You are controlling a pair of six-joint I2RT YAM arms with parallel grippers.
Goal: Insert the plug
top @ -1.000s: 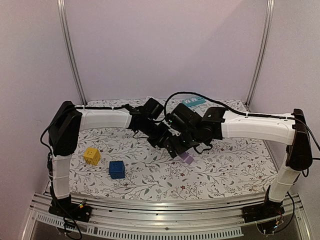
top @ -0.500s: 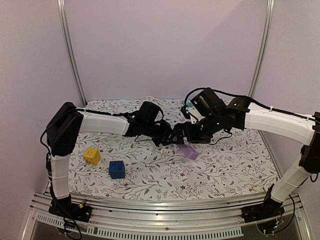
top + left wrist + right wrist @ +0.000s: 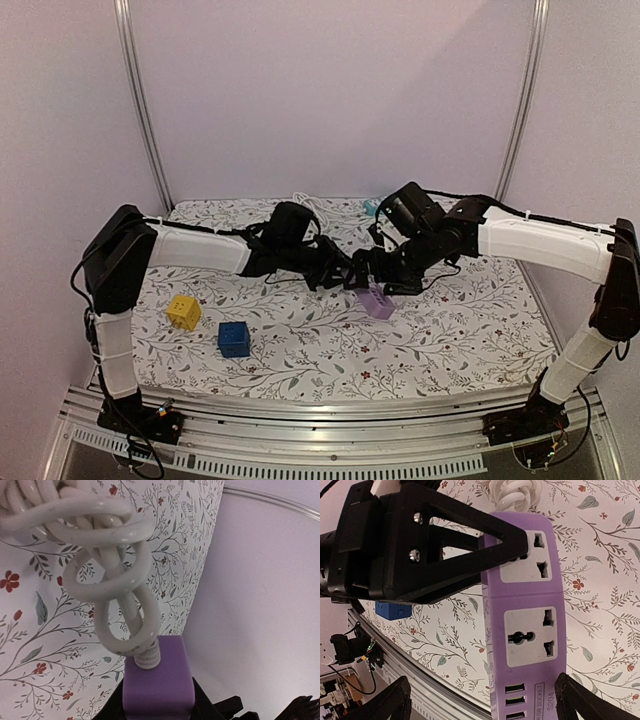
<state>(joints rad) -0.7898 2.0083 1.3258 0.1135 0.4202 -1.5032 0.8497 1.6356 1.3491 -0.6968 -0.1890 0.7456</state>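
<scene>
Now | left claw point(image 3: 347, 276) pinching purple power strip point(image 3: 525, 625) at its cord end, mid tabletop point(image 3: 470, 340); right claw point(image 3: 383, 283) spread wide just over its sockets | strip rigid, light, smooth; grip across socket face and back; coiled white cord point(image 3: 120, 580) springy, may tug | plug not identifiable

A yellow cube point(image 3: 183, 312) lies near a blue cube point(image 3: 233, 339) on floral cloth point(image 3: 450, 340).

Soft, even lilac-tinted light, faint shadows, mild sheen on the white cable point(image 3: 90, 522)
</scene>
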